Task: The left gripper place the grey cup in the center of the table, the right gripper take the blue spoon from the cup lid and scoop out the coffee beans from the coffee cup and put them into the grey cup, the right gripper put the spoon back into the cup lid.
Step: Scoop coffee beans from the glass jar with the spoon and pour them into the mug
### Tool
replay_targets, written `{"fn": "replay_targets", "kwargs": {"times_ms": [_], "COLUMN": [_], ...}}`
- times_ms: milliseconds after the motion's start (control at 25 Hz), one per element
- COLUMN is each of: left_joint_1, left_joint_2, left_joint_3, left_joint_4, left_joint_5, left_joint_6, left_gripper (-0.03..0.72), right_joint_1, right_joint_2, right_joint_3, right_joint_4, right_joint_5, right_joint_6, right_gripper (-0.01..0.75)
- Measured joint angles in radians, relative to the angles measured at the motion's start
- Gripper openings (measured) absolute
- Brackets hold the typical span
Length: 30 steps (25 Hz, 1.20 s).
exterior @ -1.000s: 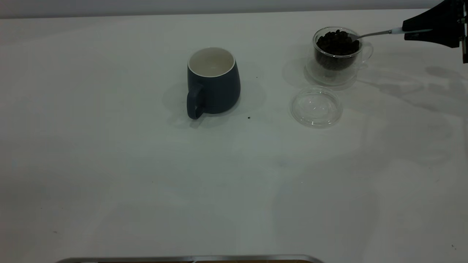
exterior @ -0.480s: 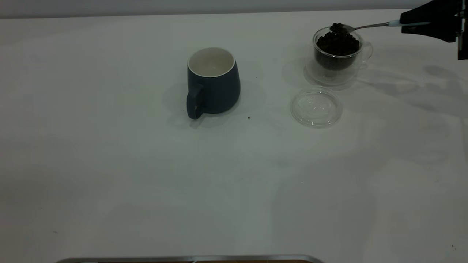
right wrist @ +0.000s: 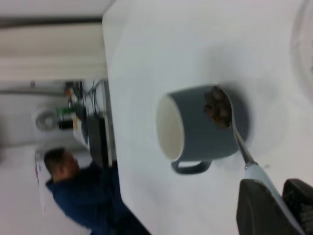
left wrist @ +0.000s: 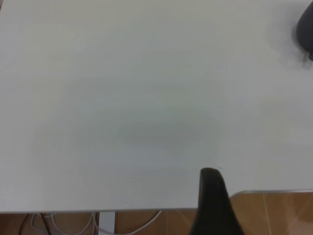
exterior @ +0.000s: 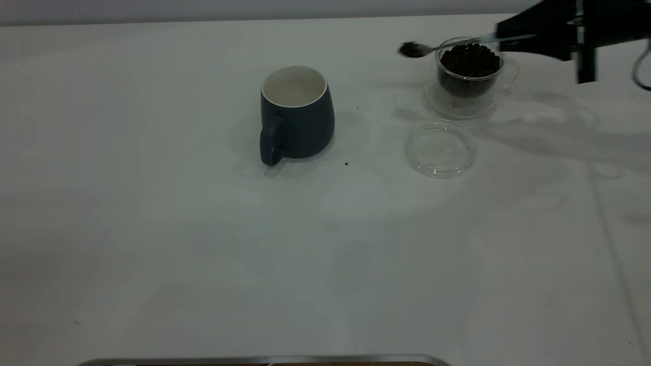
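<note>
The right gripper (exterior: 526,36) is clamped on the spoon (exterior: 437,47) near the table's (exterior: 203,254) far right corner. The spoon's bowl holds beans and sticks out past the coffee cup (exterior: 469,76), toward the grey cup (exterior: 296,114) in the middle.

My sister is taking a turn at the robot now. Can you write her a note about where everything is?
Right gripper: shut on the blue spoon, loaded with beans, in the air between the coffee cup and the grey cup.
Left gripper: parked near the table edge.
Done: grey cup upright mid-table.
Left: tip beans into the grey cup, then lay the spoon in the cup lid, which is empty.
</note>
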Motion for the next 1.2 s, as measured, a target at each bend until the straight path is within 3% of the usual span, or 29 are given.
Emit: {"fn": "replay_targets", "kwargs": {"times_ms": [320, 720, 1200], "left_joint_1": [0.000, 0.000, 0.000], "left_joint_2": [0.000, 0.000, 0.000], "left_joint_3": [0.000, 0.000, 0.000], "left_joint_4": [0.000, 0.000, 0.000], "left_joint_5": [0.000, 0.000, 0.000], "left_joint_6": [0.000, 0.000, -0.001], "left_gripper": [0.567, 0.567, 0.567], "right_joint_1": [0.171, 0.317, 0.342], "right_joint_2": [0.000, 0.000, 0.001], "right_joint_3": [0.000, 0.000, 0.000], "right_joint_4": [0.108, 0.170, 0.201], "right_joint_5": [0.000, -0.004, -0.161], "right_joint_6": [-0.006, -0.018, -0.133], "right_gripper": [0.104, 0.104, 0.104]}}
